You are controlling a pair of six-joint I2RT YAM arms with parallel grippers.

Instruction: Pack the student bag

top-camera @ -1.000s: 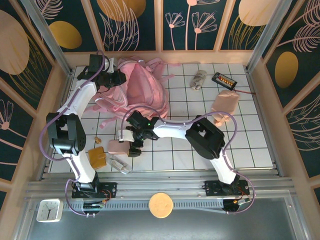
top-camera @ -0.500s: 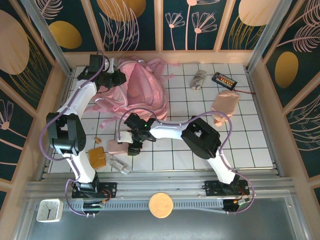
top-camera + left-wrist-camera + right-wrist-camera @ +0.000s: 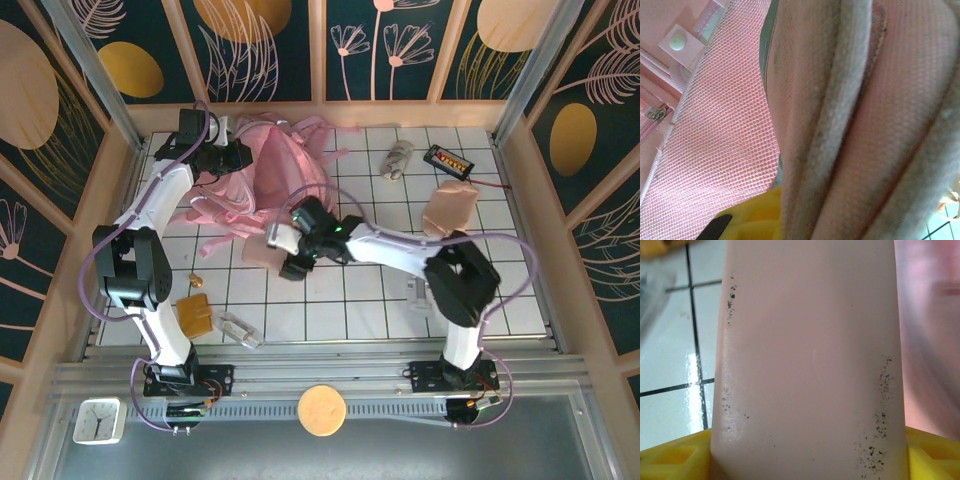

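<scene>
Now the whole move turns on the short gap between the right hand [image 3: 290,250] and the student bag [image 3: 285,180]. The bag lies slumped on the far left part of the bench [image 3: 380,300], its long axis slanting from far left to near right, straps trailing off its left and far sides. The right hand sits just beside the bag's near edge, so the bag lies on its far side and a little to the left. That hand is closed on a flat pink pencil case [image 3: 266,254], which sticks out to the left of the fingers. In the right wrist view the pencil case [image 3: 810,365] runs straight out along the line of the hand, between the yellow fingers [image 3: 670,460], with blurred pink bag cloth [image 3: 932,340] close on one side.

The left hand [image 3: 228,158] is at the bag's far left edge, clamped narrow on its fabric; its wrist view shows pink mesh [image 3: 715,140] and a grey-edged fold pressed right against it. I judge it is holding the bag for loading, though I cannot tell where the mouth lies. The right hand is plainly the one placed to deliver.

A second ago the pencil case lay flat on the bench nearer and further left, with the right hand spread wide over it. It is now gripped, lifted and carried far and right, up to the bag. The left hand has not shifted.
</scene>
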